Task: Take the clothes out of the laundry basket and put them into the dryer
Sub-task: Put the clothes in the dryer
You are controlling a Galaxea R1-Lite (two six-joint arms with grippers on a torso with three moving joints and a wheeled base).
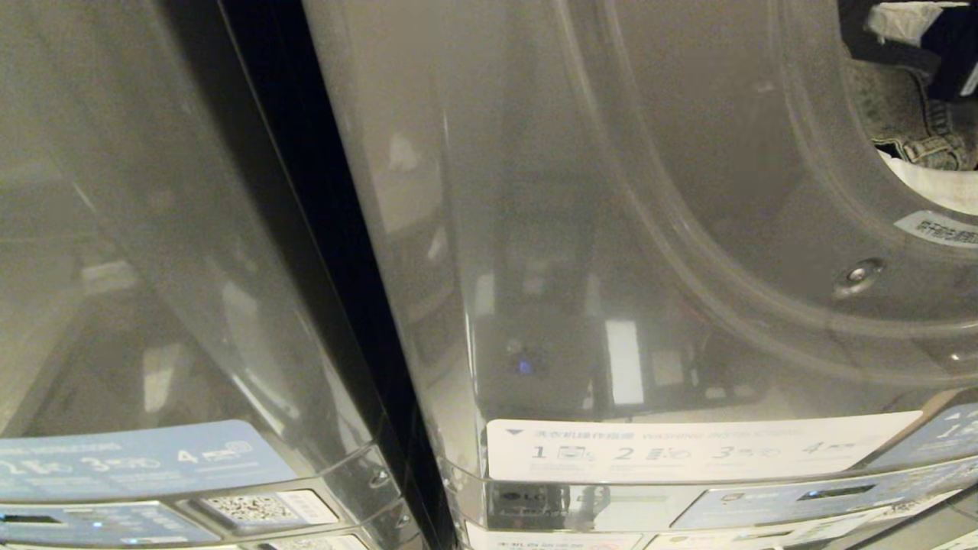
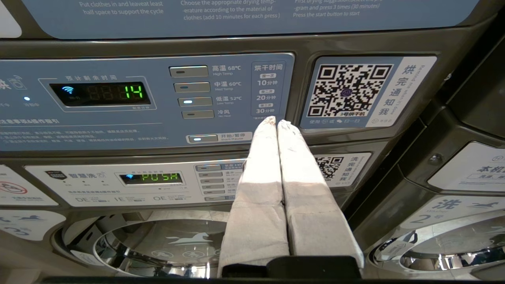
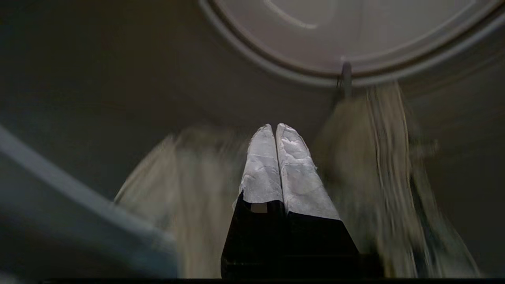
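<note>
The grey front of the dryer fills the head view. Its round opening shows at the top right, with clothes inside, a denim-like piece among them. In the right wrist view my right gripper is shut, fingertips pressed together with nothing showing between them. Blurred beige clothes lie on both sides of it, below a pale round rim. My left gripper is shut and empty, parked pointing at the machines' control panels. The laundry basket is out of view.
A second machine stands to the left, across a dark gap. In the left wrist view a blue dryer panel shows lit green digits, above a white washer panel and two round doors.
</note>
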